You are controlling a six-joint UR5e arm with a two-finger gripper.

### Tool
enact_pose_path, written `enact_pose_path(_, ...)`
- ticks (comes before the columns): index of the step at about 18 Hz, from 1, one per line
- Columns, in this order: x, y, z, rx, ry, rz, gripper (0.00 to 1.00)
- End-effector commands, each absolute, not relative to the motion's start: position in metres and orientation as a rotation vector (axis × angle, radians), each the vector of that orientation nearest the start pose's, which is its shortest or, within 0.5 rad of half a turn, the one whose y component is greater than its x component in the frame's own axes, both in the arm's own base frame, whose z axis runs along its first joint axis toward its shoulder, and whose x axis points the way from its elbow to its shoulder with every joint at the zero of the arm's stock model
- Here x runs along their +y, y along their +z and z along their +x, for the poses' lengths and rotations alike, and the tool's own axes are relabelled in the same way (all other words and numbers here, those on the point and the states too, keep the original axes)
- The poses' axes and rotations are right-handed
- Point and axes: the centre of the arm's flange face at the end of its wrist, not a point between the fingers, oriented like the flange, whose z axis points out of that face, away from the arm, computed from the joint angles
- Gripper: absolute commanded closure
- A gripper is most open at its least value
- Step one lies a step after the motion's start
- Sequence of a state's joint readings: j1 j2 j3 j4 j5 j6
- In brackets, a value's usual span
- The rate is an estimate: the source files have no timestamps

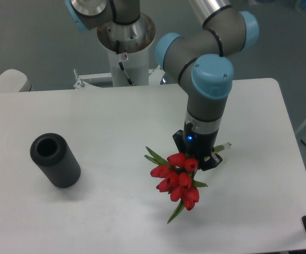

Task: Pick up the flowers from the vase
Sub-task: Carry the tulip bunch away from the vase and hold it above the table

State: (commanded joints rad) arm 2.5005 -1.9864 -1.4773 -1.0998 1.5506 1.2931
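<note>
1. The flowers (pixel 177 180) are out of the vase, over the table's (pixel 259 106) right-center.
2. The gripper (pixel 198 157) is clamped on their stems, buds toward the camera.
3. The vase (pixel 55 160) stands well apart, far left.

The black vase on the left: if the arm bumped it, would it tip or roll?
Probably neither easily. The vase looks thick-walled and squat, standing upright on the table, so it would likely slide. If toppled, its round sides would probably let it roll.

Gripper (pixel 198 159) clamped on flowers (pixel 177 180) above table (pixel 105 211); vase (pixel 55 160) well apart
</note>
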Motion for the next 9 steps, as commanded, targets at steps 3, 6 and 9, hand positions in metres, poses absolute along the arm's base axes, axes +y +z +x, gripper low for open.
enact_pose_path(3,0.522,0.337,-0.446,0.604,0.231,-3.034,1.0)
enact_pose_path(6,0.528,0.336,-0.451,0.621,0.225,-3.034,1.0)
enact_pose_path(9,0.528,0.325,-0.457,0.628,0.207,-3.041,1.0)
